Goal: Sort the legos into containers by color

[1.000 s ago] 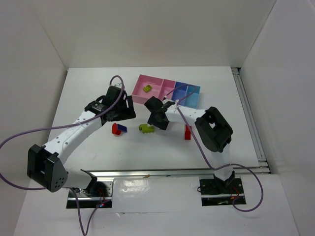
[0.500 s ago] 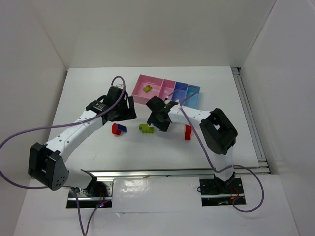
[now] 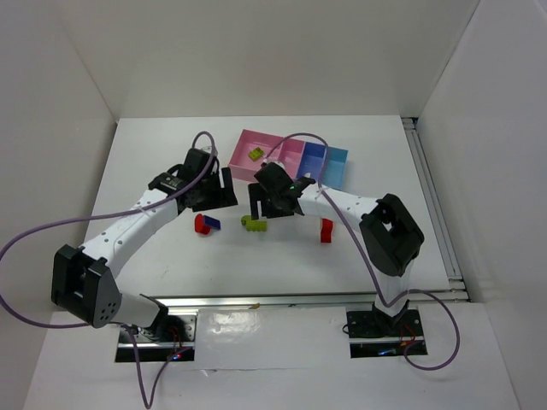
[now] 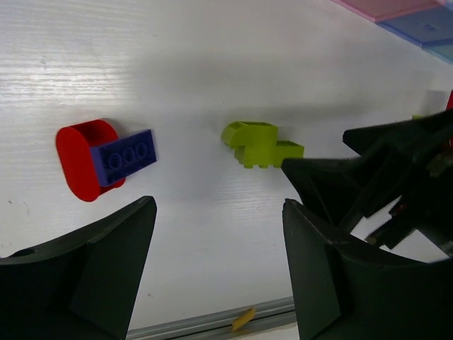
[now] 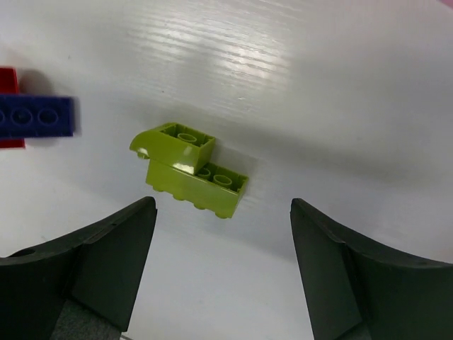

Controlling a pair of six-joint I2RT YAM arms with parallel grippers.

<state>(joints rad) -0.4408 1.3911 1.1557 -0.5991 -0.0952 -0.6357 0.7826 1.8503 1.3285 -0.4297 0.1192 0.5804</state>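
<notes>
A lime-green lego pair (image 3: 252, 224) lies on the white table; it shows in the right wrist view (image 5: 190, 169) and the left wrist view (image 4: 260, 144). My right gripper (image 3: 259, 203) is open and empty just above and beside it. A red lego with a dark blue lego (image 3: 207, 224) on it lies to the left (image 4: 106, 158). My left gripper (image 3: 214, 192) is open and empty, behind that pair. Another red lego (image 3: 326, 230) stands to the right. One lime-green lego (image 3: 255, 155) lies in the large pink bin (image 3: 244, 162) of the containers.
Smaller pink, blue (image 3: 313, 155) and light-blue (image 3: 337, 162) compartments adjoin the pink bin on the right. A metal rail (image 3: 282, 299) runs along the table's near edge. White walls enclose the table on three sides.
My right gripper has risen a little and turned, over the lime-green pair. My left gripper has barely shifted.
</notes>
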